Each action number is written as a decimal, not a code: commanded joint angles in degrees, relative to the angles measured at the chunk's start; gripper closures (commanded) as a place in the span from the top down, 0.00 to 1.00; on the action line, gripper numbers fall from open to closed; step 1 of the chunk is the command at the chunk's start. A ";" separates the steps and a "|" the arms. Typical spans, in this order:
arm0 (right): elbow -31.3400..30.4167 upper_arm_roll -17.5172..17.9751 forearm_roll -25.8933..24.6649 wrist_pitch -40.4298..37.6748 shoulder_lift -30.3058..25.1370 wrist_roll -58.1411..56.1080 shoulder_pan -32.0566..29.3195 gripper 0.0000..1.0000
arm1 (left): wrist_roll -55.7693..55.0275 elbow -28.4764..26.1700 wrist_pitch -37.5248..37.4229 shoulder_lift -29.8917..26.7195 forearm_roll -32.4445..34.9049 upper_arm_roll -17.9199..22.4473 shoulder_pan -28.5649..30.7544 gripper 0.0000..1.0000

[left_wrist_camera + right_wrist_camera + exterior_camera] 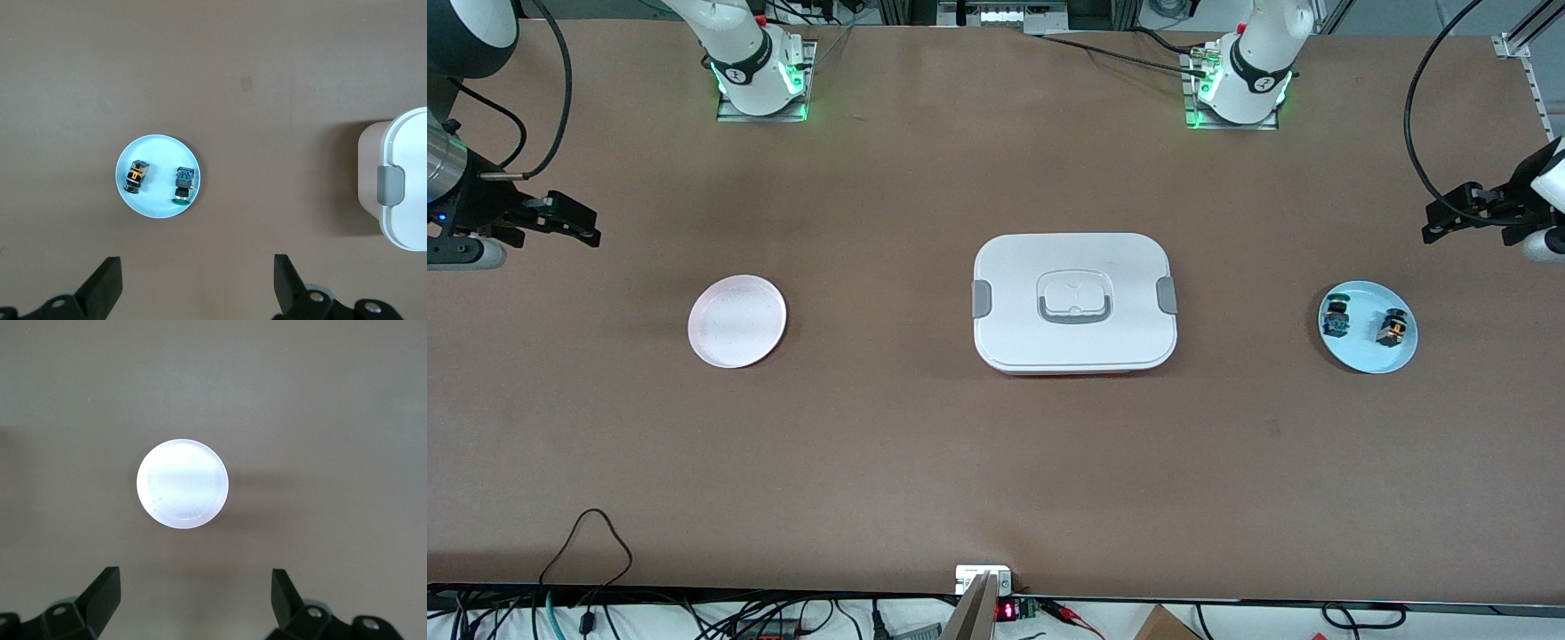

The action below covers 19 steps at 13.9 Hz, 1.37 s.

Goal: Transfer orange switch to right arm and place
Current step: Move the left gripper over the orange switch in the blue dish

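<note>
A brown counter [996, 462] carries a white lidded box [1074, 302] mid-surface. The orange switch [1392, 327] lies in a blue plate [1368, 360] beside a green-blue switch [1336, 317]. Left tool [197, 283] and right tool [195, 597] hover, spread wide and empty.

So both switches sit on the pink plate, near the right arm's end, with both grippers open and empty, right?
Not quite: the orange switch and green-and-blue switch sit on the blue plate, toward the left arm's end, as the front view shows. The pink plate holds nothing.
</note>
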 commanded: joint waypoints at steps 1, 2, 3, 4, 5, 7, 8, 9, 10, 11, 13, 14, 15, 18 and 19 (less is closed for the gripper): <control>0.84 0.21 0.80 -0.35 0.15 -0.22 -0.44 1.00 | 0.08 1.76 -2.17 0.98 0.76 0.07 -0.15 1.00; 0.84 0.30 0.71 -0.44 0.15 -0.48 -0.44 1.00 | 0.08 1.76 -2.36 0.98 0.67 0.07 -0.15 1.00; 0.84 0.30 0.63 -0.44 0.15 -0.57 -0.44 1.00 | 0.00 1.84 -2.36 0.98 0.67 0.16 -0.15 1.00; 0.84 0.21 0.71 -0.35 0.15 -0.57 -0.53 1.00 | -0.18 2.02 -2.36 0.98 0.67 0.16 -0.24 1.00; 0.84 0.21 0.80 -0.35 0.15 -0.23 -0.53 1.00 | -0.27 2.28 -2.36 1.07 0.76 0.16 -0.41 1.00; 0.84 0.21 0.80 -0.35 0.15 -0.22 -0.44 1.00 | -0.27 5.08 -2.62 3.61 0.76 0.42 -0.15 1.00; 0.84 0.21 0.80 -0.27 0.15 -0.22 -0.53 1.00 | -0.27 5.44 -2.88 3.97 0.59 0.42 0.11 1.00; 0.84 0.21 0.80 -0.27 0.15 -0.22 -0.44 1.00 | -0.27 5.36 -3.15 3.97 0.41 0.42 0.81 1.00; 0.84 0.21 0.80 -0.27 0.15 -0.22 -0.53 1.00 | -0.27 4.93 -3.41 3.97 0.24 0.42 1.51 1.00; 0.84 0.21 0.80 -0.35 0.15 -0.22 -0.53 1.00 | -0.01 4.66 -4.72 3.97 0.06 0.34 1.87 1.00; 0.84 0.21 0.80 -0.18 0.15 -0.22 -0.44 1.00 | 0.78 4.48 -8.58 4.15 0.23 0.25 1.79 1.00; 0.84 0.21 0.80 -0.18 0.24 -0.22 -0.44 1.00 | 3.74 4.48 -9.47 4.32 0.50 0.16 1.79 1.00; 0.93 0.30 0.80 -0.18 0.15 -0.22 -0.44 1.00 | 11.17 4.48 -9.56 5.02 0.67 0.16 1.87 1.00; 0.84 0.21 0.89 -0.18 0.15 -0.13 -0.44 1.00 | 32.28 3.52 -8.16 7.13 0.94 0.42 4.76 1.00; 0.93 0.21 0.89 -0.18 0.15 -0.13 -0.44 1.00 | 39.21 2.38 -6.50 7.57 0.94 0.34 6.43 1.00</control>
